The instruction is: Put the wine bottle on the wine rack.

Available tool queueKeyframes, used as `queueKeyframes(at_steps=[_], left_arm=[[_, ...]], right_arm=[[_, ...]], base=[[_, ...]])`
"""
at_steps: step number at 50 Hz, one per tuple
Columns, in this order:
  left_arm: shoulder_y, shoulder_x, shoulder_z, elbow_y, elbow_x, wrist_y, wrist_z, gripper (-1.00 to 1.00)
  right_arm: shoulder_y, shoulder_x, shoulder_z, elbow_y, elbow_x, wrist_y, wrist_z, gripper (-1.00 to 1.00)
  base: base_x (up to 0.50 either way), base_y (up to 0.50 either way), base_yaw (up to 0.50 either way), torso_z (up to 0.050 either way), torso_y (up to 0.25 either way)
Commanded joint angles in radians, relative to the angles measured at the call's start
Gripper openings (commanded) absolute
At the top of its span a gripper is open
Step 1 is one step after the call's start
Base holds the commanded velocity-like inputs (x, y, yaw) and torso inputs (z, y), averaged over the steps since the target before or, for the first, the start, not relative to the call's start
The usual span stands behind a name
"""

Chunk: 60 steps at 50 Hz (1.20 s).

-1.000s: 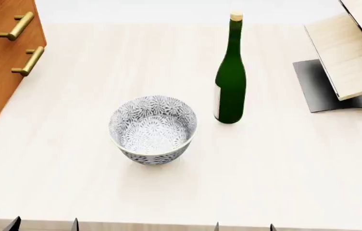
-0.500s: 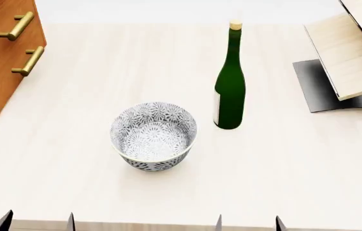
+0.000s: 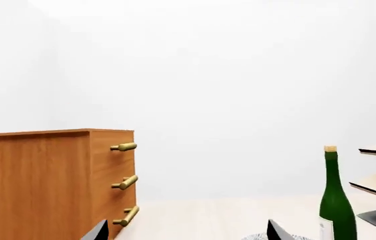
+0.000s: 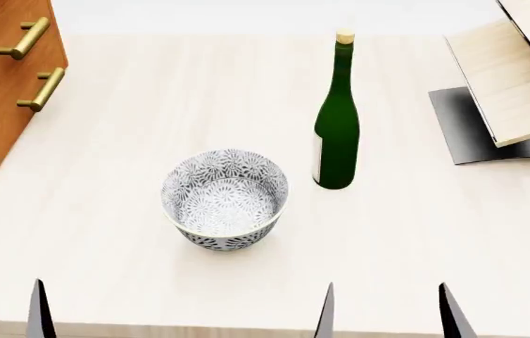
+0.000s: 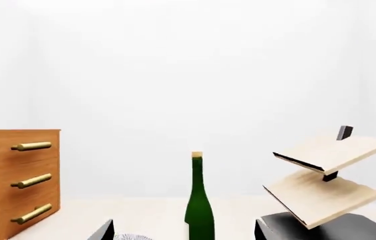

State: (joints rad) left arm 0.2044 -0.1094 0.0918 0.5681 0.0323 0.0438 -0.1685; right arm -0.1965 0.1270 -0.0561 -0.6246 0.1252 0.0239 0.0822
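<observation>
Pale table [image 4: 105,232]: wine bottle [image 4: 337,120] upright between bowl [image 4: 224,198] and wine rack [image 4: 509,84]; left gripper [image 4: 180,313] and right gripper [image 4: 387,310] spread wide, empty.

The wine bottle [image 4: 337,130] is standing upright mid-surface [image 4: 105,211], just beside the patterned bowl [image 4: 224,198]. The wine rack [image 4: 514,81] is sitting well apart at the right, the drawer cabinet [image 4: 2,77] at the far left. Dark fingers [image 4: 325,313] are poking up along the near edge.
</observation>
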Motion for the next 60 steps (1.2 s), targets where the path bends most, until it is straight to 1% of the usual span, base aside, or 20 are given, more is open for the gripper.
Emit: queueKeyframes(at_steps=[1, 5, 9, 15, 26, 60], left_arm=[[0.058, -0.019, 0.001, 0.111, 0.004, 0.081, -0.035, 1.00], [0.072, -0.026, 0.003, 0.124, 0.008, 0.120, -0.044, 1.00], [0.082, -0.032, 0.005, 0.121, 0.014, 0.165, -0.053, 1.00], [0.080, -0.038, 0.013, 0.120, 0.018, 0.169, -0.060, 1.00], [0.081, -0.046, 0.020, 0.126, 0.026, 0.167, -0.075, 1.00], [0.071, -0.073, 0.042, 0.100, 0.021, 0.168, -0.109, 1.00]], right_arm=[[-0.056, 0.015, 0.001, -0.105, -0.005, -0.105, 0.012, 1.00], [-0.067, 0.012, -0.004, -0.091, -0.030, -0.192, 0.015, 1.00], [-0.072, 0.012, -0.008, -0.087, -0.040, -0.231, 0.021, 1.00], [-0.074, 0.016, -0.009, -0.080, -0.032, -0.261, 0.029, 1.00], [-0.075, 0.031, -0.021, -0.080, -0.029, -0.256, 0.037, 1.00], [-0.065, 0.060, -0.053, -0.055, -0.038, -0.241, 0.066, 1.00]], base=[[0.00, 0.00, 0.00, 0.000, 0.000], [0.00, 0.00, 0.00, 0.000, 0.000], [0.00, 0.00, 0.00, 0.000, 0.000], [0.00, 0.00, 0.00, 0.000, 0.000], [0.01, 0.00, 0.00, 0.000, 0.000], [0.16, 0.00, 0.00, 0.000, 0.000]])
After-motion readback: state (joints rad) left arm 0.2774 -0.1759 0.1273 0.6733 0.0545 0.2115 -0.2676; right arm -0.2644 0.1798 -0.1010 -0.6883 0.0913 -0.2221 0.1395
